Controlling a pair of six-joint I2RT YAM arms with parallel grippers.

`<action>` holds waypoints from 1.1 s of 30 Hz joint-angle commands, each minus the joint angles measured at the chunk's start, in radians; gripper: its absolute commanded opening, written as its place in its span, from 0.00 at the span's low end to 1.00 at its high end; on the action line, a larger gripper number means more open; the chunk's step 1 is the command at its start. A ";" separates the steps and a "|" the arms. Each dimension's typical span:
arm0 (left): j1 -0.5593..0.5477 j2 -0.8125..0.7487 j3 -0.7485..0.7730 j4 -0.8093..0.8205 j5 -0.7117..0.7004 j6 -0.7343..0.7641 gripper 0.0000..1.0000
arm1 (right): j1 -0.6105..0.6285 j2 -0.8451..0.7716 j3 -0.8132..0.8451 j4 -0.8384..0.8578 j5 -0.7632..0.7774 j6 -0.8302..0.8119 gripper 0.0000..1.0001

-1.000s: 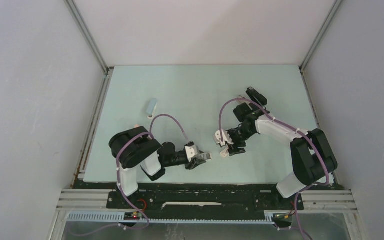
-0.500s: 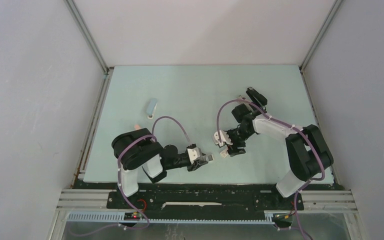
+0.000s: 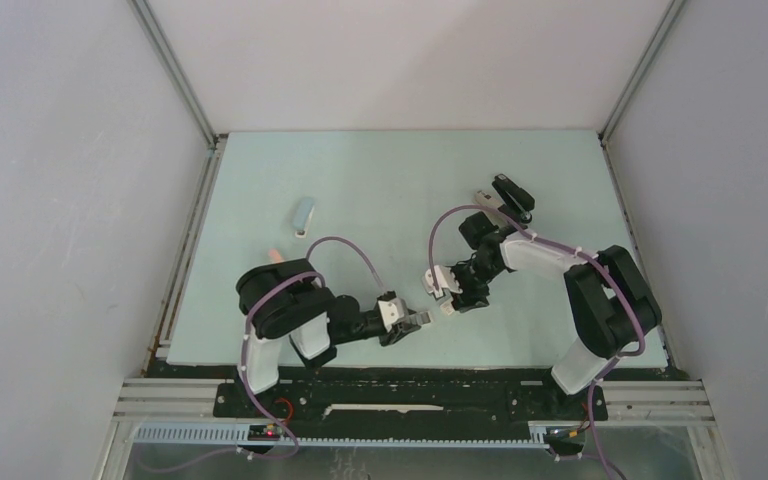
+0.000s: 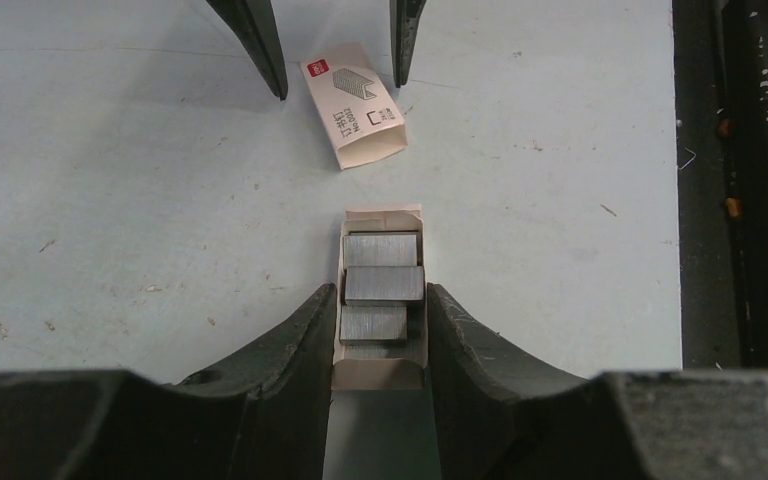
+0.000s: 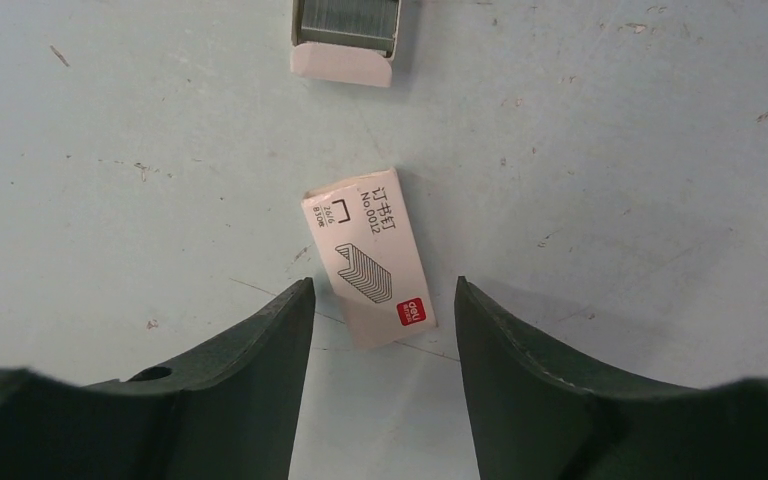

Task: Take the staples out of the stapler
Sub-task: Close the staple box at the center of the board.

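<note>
Silvery staples (image 4: 383, 283) lie in strips in a small cardboard tray (image 4: 380, 375). My left gripper (image 4: 380, 290) is shut on that tray, low over the table near its front edge (image 3: 418, 319). The tray's printed white sleeve (image 5: 370, 270) lies flat on the table. My right gripper (image 5: 382, 284) stands open, its fingertips either side of the sleeve's near end without touching it. The right gripper (image 3: 447, 297) faces the left one closely. A black stapler (image 3: 513, 195) lies behind the right arm, far from both grippers.
A pale blue stapler (image 3: 304, 213) lies at the left middle of the table, with a small pink block (image 3: 275, 255) nearer the left arm. The table's dark front rail (image 4: 740, 200) runs close beside the left gripper. White walls enclose the table.
My left gripper has slid a little right toward the right gripper, carrying the tray. The right gripper has shifted slightly left over the sleeve.
</note>
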 commanded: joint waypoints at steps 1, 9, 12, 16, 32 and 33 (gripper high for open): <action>-0.025 0.032 0.015 -0.005 -0.020 -0.002 0.42 | 0.007 0.008 -0.001 -0.009 -0.007 -0.012 0.61; -0.044 0.059 0.043 -0.001 -0.064 -0.010 0.42 | 0.007 -0.015 -0.026 -0.005 -0.020 -0.052 0.56; -0.051 0.068 0.052 0.001 -0.082 -0.011 0.42 | 0.007 -0.016 -0.028 -0.002 -0.019 -0.053 0.52; -0.057 0.072 0.059 0.002 -0.088 -0.010 0.42 | 0.008 -0.019 -0.032 0.002 -0.021 -0.058 0.48; -0.060 0.079 0.084 0.002 -0.096 -0.008 0.39 | 0.025 -0.029 -0.043 0.000 -0.047 -0.072 0.44; -0.060 0.080 0.085 0.002 -0.094 -0.008 0.39 | 0.028 -0.027 -0.043 0.001 -0.045 -0.071 0.44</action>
